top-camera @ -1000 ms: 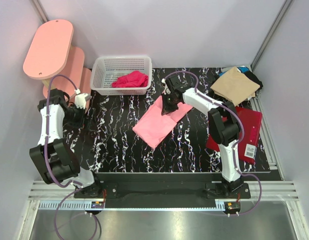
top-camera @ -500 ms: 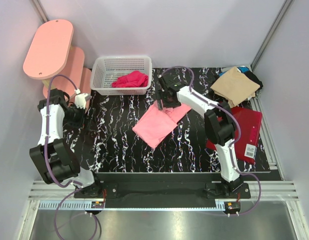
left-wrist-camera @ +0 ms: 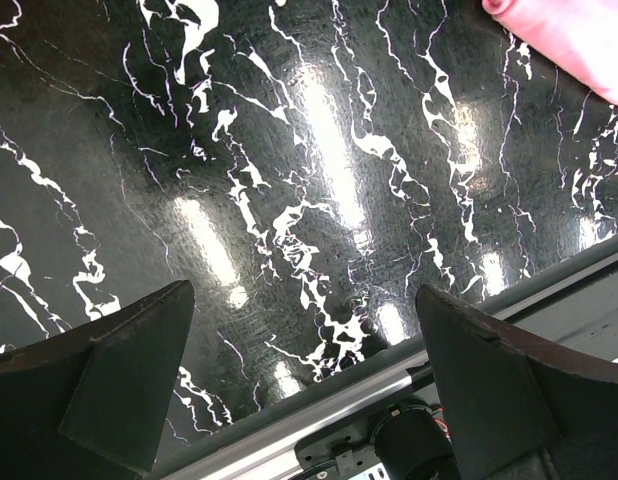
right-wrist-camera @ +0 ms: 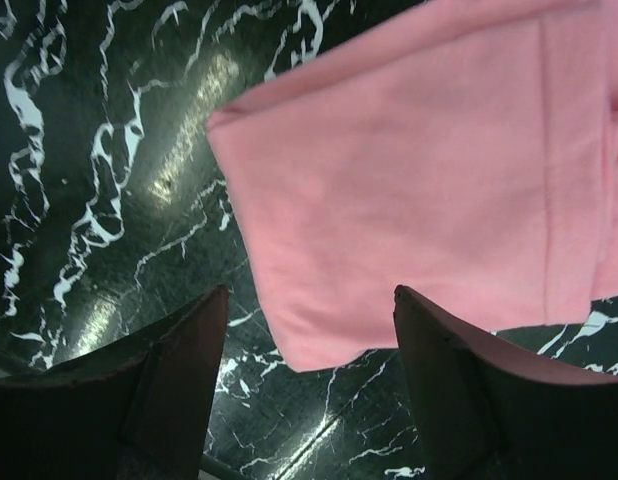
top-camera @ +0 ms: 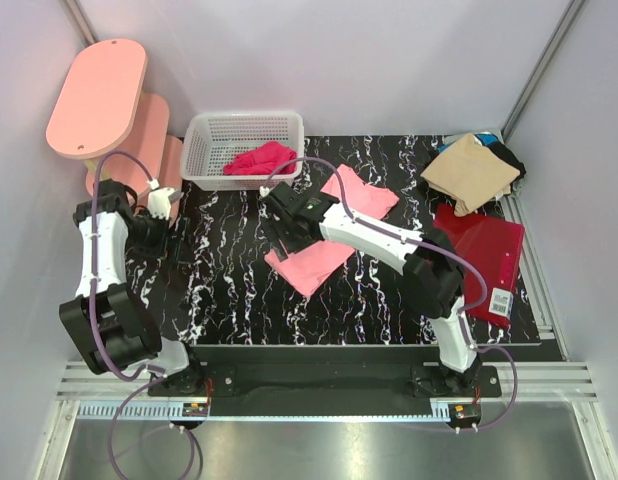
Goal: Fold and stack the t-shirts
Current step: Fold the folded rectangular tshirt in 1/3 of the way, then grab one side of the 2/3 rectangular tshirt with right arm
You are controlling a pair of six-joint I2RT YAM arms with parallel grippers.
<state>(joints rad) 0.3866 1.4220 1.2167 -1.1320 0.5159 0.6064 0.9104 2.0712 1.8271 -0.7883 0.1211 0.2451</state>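
Observation:
The salmon-pink t-shirt (top-camera: pixel 324 255) lies folded, running diagonally across the middle of the black marble table. My right gripper (top-camera: pixel 282 228) is open and empty, hovering over the shirt's left corner. In the right wrist view the shirt (right-wrist-camera: pixel 439 180) fills the upper right and its corner reaches down between the fingers, with the gripper (right-wrist-camera: pixel 309 385) above bare table. My left gripper (top-camera: pixel 174 240) is open and empty at the table's left edge. In the left wrist view, the left gripper (left-wrist-camera: pixel 304 390) is over bare marble, with a pink corner (left-wrist-camera: pixel 579 35) at the top right. A tan shirt (top-camera: pixel 469 170) lies on a black one (top-camera: pixel 507 155) at the back right. A dark red folder (top-camera: pixel 484 245) with a white label (top-camera: pixel 501 302) lies at the right.
A white mesh basket (top-camera: pixel 204 150) with a magenta cloth (top-camera: pixel 259 160) stands at the back left. A pink stool (top-camera: pixel 94 95) stands beyond the table's left corner. The table's metal front rail (left-wrist-camera: pixel 409 395) shows under the left gripper.
My right gripper has swung from the shirt's far edge leftward and nearer, to its left corner. The shirt's far end now lies farther back and right. The left arm barely moved.

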